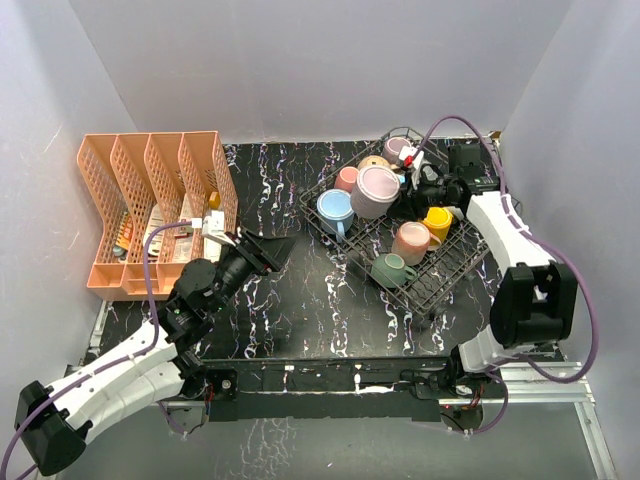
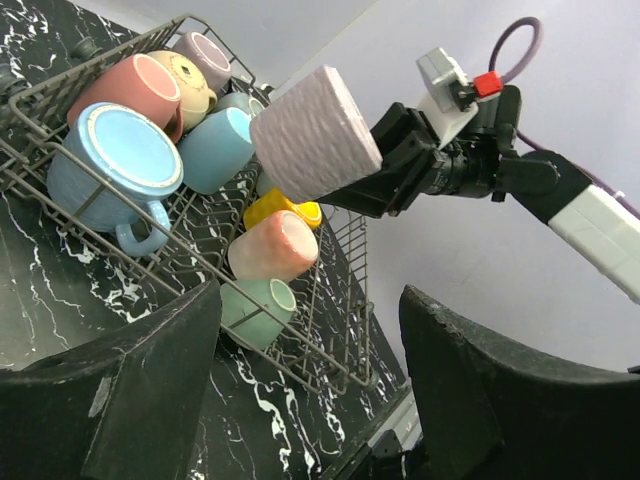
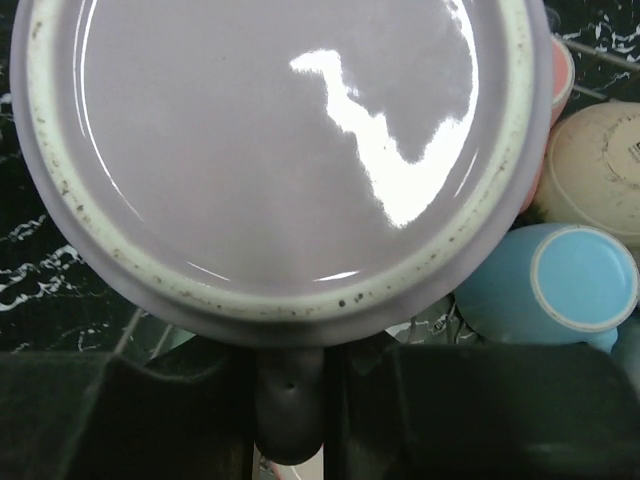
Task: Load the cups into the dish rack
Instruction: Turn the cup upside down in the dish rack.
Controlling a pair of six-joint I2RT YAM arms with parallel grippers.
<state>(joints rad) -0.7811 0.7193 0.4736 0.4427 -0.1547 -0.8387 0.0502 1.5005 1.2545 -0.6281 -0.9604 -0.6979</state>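
Note:
My right gripper [image 1: 404,187] is shut on the handle of a mauve cup [image 1: 376,190] and holds it upside down just above the dish rack [image 1: 441,289]. In the right wrist view the cup's glossy base [image 3: 280,150] fills the frame, with its dark handle [image 3: 290,400] pinched between my fingers. Several cups lie in the rack, among them a blue cup [image 1: 335,208], a yellow cup [image 1: 437,220], a pink cup [image 1: 411,241] and a green cup [image 1: 392,270]. My left gripper [image 1: 275,250] is open and holds nothing. It hovers over the table left of the rack and faces the held cup [image 2: 315,135].
An orange plastic organiser [image 1: 150,200] stands at the far left with small items inside. The black marbled table [image 1: 300,300] lies between it and the rack. Grey walls close in on three sides. The rack sits close to the right wall.

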